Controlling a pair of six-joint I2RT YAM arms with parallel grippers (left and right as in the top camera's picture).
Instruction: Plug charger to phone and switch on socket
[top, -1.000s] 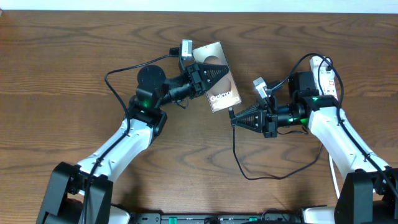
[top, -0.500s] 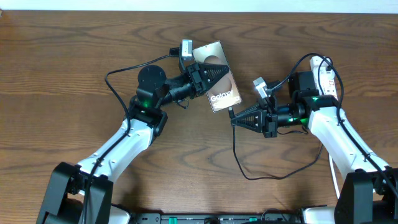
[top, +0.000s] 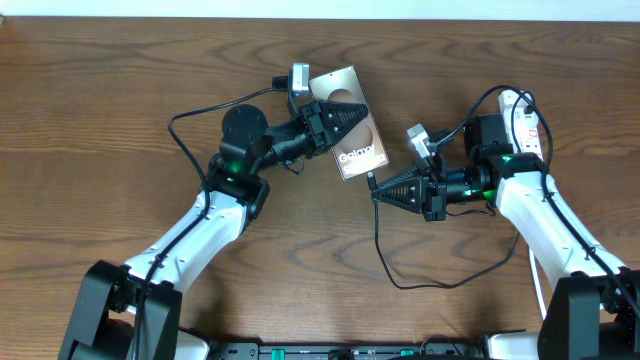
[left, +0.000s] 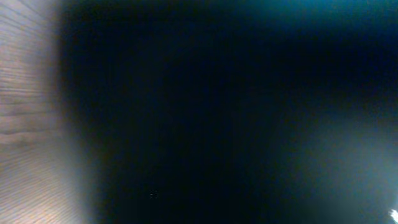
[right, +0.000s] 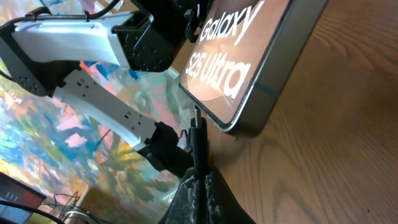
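Wood-grain table (top: 100, 120) fills the overhead view. The phone (top: 358, 155) sits near its middle. The phone's long axis is slanted, with the top end toward the far left and the bottom short edge toward the near right. The left gripper (top: 352, 118) reaches in from the left across the phone's face and is clamped on it. The left wrist view is only a dark blur.

The right gripper (top: 378, 193) sits just beside the phone's bottom edge, pinched tight on the charger (top: 378, 240). The charger tip points at that edge, and its cable loops back toward the near right. From the right wrist, the tip (right: 198, 127) is just short of the phone (right: 249, 74), so it is not seated. The socket (top: 527, 125) lies far right, behind the right arm.
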